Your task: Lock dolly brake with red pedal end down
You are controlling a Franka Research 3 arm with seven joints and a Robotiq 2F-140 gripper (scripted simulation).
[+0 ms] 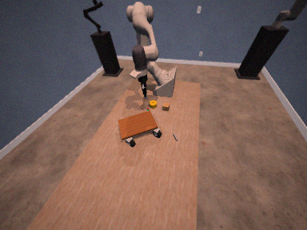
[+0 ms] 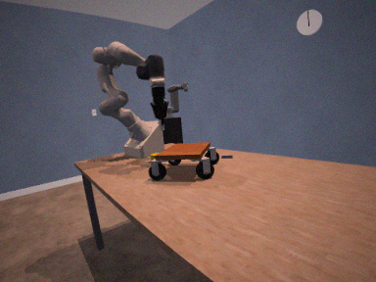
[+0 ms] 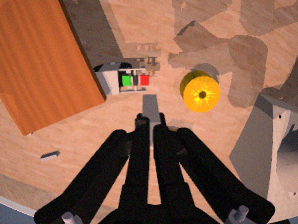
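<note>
The dolly has an orange wooden deck and black casters, and stands on all its wheels on the table; it also shows in the exterior view. In the wrist view a corner caster carries the brake pedal, with a green half on the left and a red half on the right. I cannot tell which end is down. My gripper is shut on a thin grey bar. It hangs above the table just short of the pedal, fingertips pointing at it. In the top view it is behind the dolly's far corner.
A yellow disc lies right of the pedal, also seen in the top view. A small orange cube lies beside it. A thin dark rod lies right of the dolly. The robot base stands at the table's far end.
</note>
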